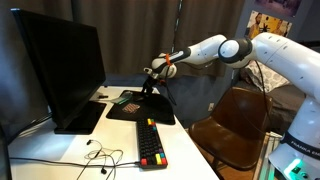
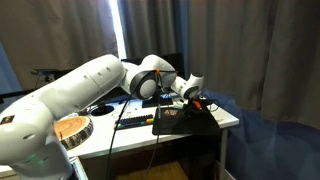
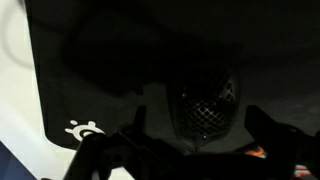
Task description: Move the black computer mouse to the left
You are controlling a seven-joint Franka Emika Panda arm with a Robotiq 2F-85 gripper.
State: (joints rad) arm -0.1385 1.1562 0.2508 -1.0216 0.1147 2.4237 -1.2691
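Observation:
The black computer mouse [image 3: 205,100], dark with a mesh-like shell, lies on the flat black mat [image 3: 120,60]. In the wrist view it sits between and just ahead of my two fingers. My gripper [image 3: 200,130] is open, with one finger on each side of the mouse; I cannot tell whether they touch it. In both exterior views the gripper [image 1: 151,90] [image 2: 196,100] hangs low over the mat [image 1: 140,108] [image 2: 185,122]. The mat shows a small reddish speckled patch [image 1: 132,100] [image 2: 169,113] beside it.
A large black monitor [image 1: 60,65] stands to one side of the mat. A long black keyboard with coloured keys [image 1: 150,142] lies in front of the mat, beside loose cables [image 1: 100,155]. A brown chair [image 1: 235,120] stands by the white desk's edge. A round wooden object [image 2: 70,128] sits on the desk.

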